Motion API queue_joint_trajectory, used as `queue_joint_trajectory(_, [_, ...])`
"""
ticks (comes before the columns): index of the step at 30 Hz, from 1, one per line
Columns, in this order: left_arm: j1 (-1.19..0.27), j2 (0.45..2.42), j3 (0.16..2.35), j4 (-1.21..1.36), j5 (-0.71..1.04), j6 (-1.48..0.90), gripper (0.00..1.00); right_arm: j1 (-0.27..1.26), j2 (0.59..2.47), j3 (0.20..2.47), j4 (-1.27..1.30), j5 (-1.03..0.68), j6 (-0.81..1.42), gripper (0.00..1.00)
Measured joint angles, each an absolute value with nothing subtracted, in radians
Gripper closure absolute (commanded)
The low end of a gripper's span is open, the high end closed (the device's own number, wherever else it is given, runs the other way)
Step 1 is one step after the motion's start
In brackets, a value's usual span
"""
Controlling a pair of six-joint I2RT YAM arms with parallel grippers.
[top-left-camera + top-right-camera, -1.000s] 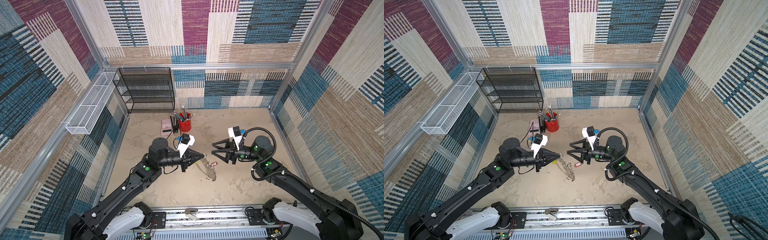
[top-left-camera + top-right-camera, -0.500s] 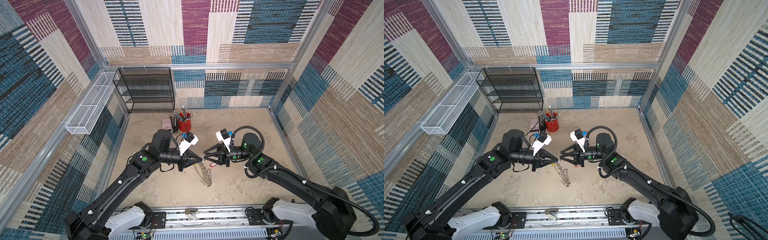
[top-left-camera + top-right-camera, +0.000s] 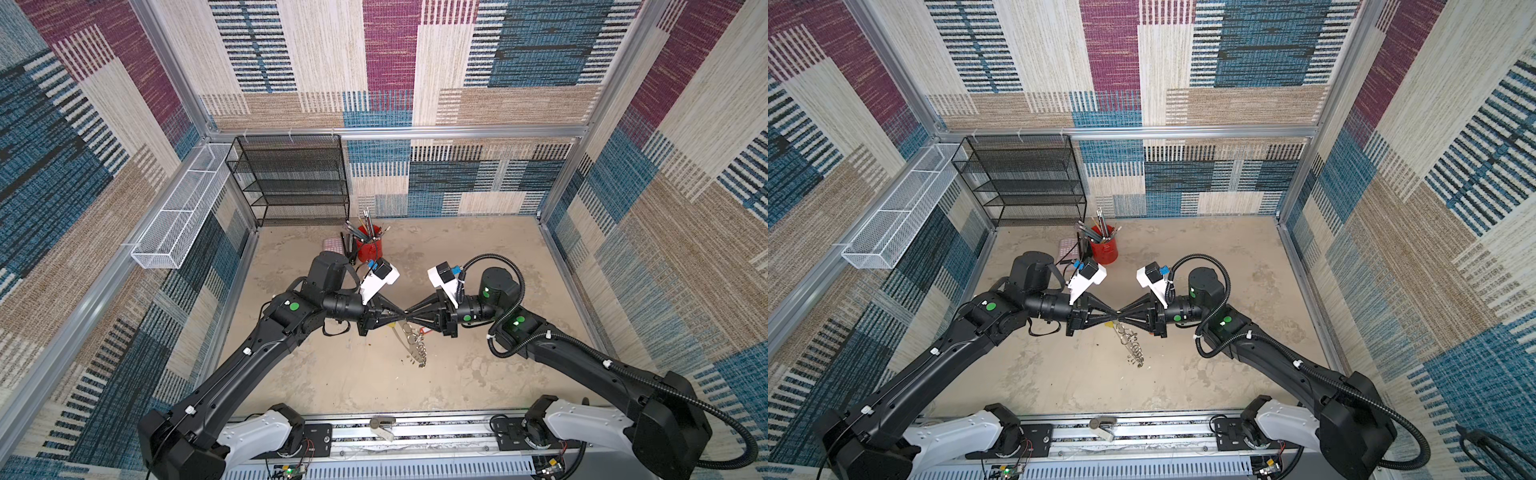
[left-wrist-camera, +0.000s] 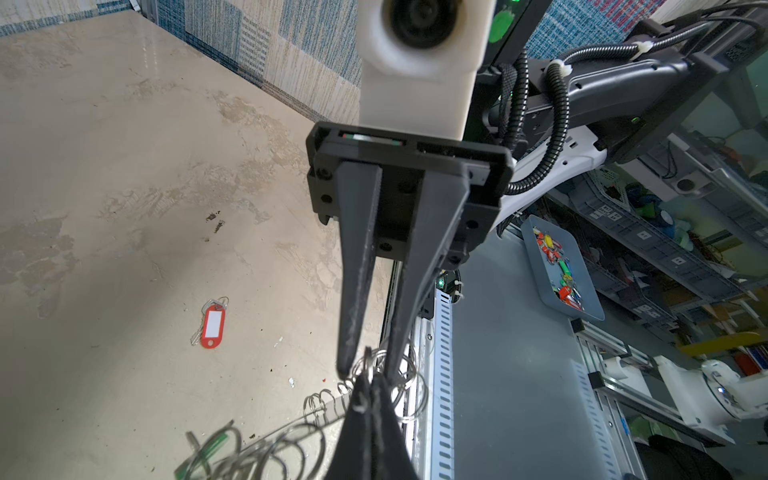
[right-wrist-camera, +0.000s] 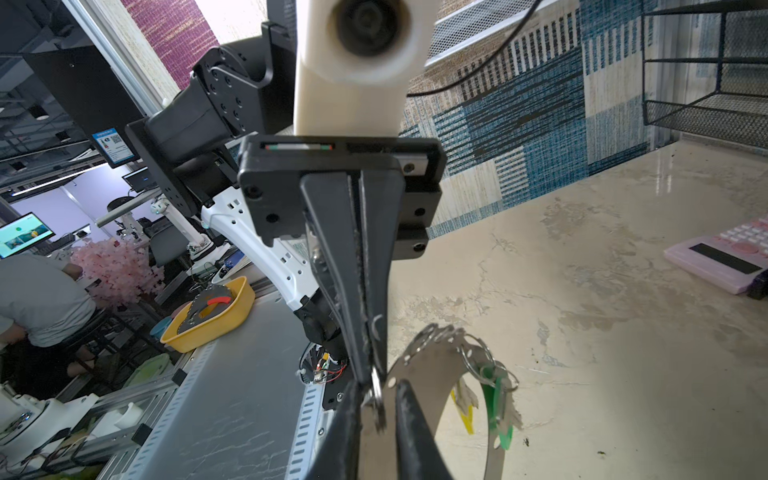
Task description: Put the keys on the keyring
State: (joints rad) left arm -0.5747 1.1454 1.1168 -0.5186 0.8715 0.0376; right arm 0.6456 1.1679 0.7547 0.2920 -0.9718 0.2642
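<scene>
Ring-opening step: left tool (image 5: 371, 365) pinches the grey curved band keyring (image 5: 432, 370), right tool open around its end, over the beige counter (image 3: 478, 374). The red-tagged silver key (image 4: 212, 322) lies on it. Next, 1 split ring needs prising open.

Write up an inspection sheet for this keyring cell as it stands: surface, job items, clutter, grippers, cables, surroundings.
Surface: beige table, stained, a few dark specks.
Job's things: keyring hangs from the left gripper's tips, with a yellow tag and a green tag on its rings; red-tagged key lies loose on the table.
Clutter: red pencil cup, pink calculator, black mesh shelf, white wire basket.
Grippers: left gripper shut on the keyring's upper end; right gripper partly open around the same end, tip to tip.
Cables: corrugated conduit loops along the right arm, away from the keyring.
Surroundings: patterned walls; outside, grey tray of tagged keys, seated person.
</scene>
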Motion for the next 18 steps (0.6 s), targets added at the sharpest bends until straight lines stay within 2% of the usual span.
queue_joint_trajectory(1, [-0.573,1.146,1.119,-0.52,0.868,0.038,1.0,0.646,1.171,0.756,0.292,-0.976,0.265,1.0])
queue_joint_trajectory(10, [-0.557,1.137,1.11,-0.504,0.892,0.036,1.0,0.646,1.165,0.759,0.295,-0.968,0.257,1.0])
queue_joint_trajectory(15, [-0.531,1.088,1.049,-0.422,0.905,-0.016,0.74,0.647,1.16,0.757,0.309,-0.944,0.258,1.0])
queue_joint_trajectory(18, [-0.486,1.008,0.955,-0.304,0.915,-0.088,0.64,0.64,1.163,0.756,0.32,-0.924,0.266,1.0])
